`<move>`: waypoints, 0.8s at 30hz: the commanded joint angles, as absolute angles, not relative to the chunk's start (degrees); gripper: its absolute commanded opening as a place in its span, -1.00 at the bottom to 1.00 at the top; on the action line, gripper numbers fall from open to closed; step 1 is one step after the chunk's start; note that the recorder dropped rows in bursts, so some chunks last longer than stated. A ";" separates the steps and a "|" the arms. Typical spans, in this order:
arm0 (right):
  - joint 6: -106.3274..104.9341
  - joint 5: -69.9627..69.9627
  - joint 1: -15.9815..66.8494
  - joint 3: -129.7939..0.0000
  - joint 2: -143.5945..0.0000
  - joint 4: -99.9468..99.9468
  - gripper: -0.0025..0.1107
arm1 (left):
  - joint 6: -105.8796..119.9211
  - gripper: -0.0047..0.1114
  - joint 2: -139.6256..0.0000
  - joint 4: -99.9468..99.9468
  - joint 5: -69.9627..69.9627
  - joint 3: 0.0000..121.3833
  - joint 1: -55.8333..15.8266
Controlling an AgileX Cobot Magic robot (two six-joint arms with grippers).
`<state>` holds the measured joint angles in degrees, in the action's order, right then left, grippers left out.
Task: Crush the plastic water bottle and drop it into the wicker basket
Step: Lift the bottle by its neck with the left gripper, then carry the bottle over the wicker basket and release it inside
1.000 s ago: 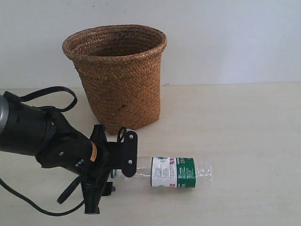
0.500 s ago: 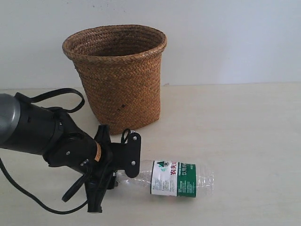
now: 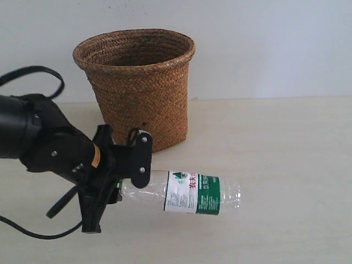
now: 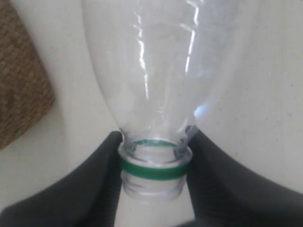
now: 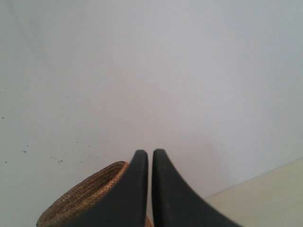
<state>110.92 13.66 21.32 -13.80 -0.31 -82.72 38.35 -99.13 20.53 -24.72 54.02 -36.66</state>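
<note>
Since half a second ago, bottle (image 3: 187, 192) is rising, seemingly off the surface (image 3: 275, 143). Left claw (image 3: 129, 184) is clamping its neck; long axis is running rightward, base away from claw. Basket (image 3: 143, 110) is standing just behind left claw. Right claw (image 5: 150, 189) is sitting closed, empty.

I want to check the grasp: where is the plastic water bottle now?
In the exterior view the plastic water bottle is held sideways at lower centre, in front of the wicker basket, its neck clamped in the left gripper.
</note>
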 commanded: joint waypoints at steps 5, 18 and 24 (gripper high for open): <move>110.63 13.80 21.11 -13.70 0.00 -82.91 -0.96 | 37.84 -0.85 -86.50 14.50 -35.42 53.81 -36.53; 110.63 13.80 21.11 -13.70 0.00 -82.91 -0.96 | 36.90 -0.85 -78.48 11.44 -42.28 53.58 -36.53; 110.63 13.80 21.11 -13.70 0.00 -82.91 -0.96 | 33.78 -0.85 -78.48 8.76 -44.75 53.58 -36.53</move>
